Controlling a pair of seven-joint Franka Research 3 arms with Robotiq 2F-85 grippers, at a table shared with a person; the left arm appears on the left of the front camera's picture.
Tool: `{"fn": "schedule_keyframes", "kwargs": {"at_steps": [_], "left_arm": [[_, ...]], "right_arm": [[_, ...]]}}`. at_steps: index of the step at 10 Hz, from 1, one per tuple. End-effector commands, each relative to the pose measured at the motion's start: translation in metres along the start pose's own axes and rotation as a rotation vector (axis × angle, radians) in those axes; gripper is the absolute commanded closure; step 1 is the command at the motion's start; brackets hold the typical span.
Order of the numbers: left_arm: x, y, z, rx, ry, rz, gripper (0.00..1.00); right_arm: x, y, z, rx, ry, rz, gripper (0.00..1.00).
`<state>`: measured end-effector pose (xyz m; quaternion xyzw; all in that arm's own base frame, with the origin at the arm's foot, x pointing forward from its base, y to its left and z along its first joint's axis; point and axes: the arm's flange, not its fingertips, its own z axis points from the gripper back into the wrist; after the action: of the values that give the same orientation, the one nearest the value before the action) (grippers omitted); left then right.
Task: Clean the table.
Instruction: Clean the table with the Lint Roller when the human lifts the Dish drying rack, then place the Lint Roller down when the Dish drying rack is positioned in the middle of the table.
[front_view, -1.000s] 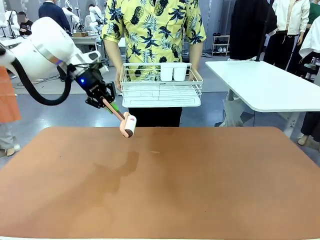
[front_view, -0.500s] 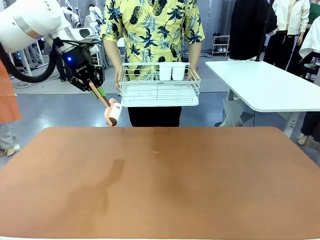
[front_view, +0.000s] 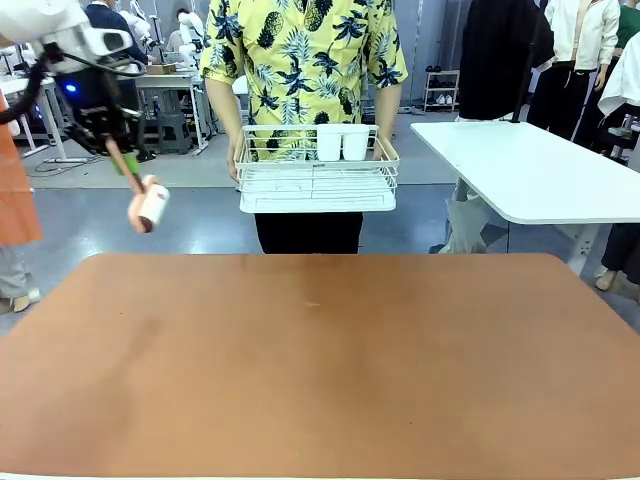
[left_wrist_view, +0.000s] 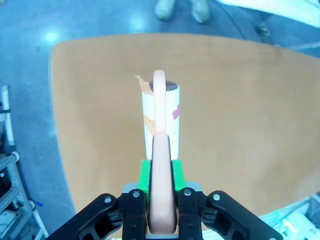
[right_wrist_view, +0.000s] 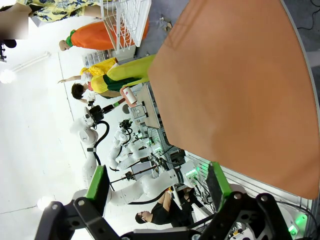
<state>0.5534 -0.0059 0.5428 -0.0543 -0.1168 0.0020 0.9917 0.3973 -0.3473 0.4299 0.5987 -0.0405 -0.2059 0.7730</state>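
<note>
The big brown table (front_view: 330, 360) fills the near part of the room, right in front of the robot. A person (front_view: 305, 60) stands at its far side and holds a white wire basket (front_view: 317, 185) with two white cups (front_view: 345, 143) inside. The left gripper (front_view: 112, 135) is up in the air past the table's far left corner. It is squeezed tight on the pink handle of a lint roller (front_view: 150, 207). The right gripper (right_wrist_view: 157, 187) has its green fingers spread wide, with nothing between them.

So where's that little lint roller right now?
The lint roller is in the left hand, shut on its handle, raised in the air off the table's far left corner in the front view.
</note>
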Motion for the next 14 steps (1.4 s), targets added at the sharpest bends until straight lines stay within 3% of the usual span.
{"fn": "schedule_keyframes", "kwargs": {"at_steps": [1, 3, 6, 7, 14], "left_arm": [[-0.023, 0.018, 0.006, 0.097, -0.009, -0.034, 0.81], [-0.030, 0.039, 0.016, 0.030, 0.039, -0.065, 0.81], [-0.035, 0.042, 0.015, -0.013, 0.015, -0.063, 0.81], [-0.028, 0.040, 0.013, 0.041, 0.036, -0.070, 0.81], [-0.028, 0.040, 0.013, 0.041, 0.036, -0.070, 0.81]], "right_arm": [[-0.001, 0.003, 0.000, -0.002, -0.001, 0.006, 0.00], [-0.001, 0.003, 0.000, -0.002, -0.001, 0.006, 0.00], [-0.001, 0.003, 0.000, -0.002, -0.001, 0.006, 0.00], [-0.001, 0.003, 0.000, -0.002, -0.001, 0.006, 0.00], [-0.001, 0.003, 0.000, -0.002, -0.001, 0.006, 0.00]]}}
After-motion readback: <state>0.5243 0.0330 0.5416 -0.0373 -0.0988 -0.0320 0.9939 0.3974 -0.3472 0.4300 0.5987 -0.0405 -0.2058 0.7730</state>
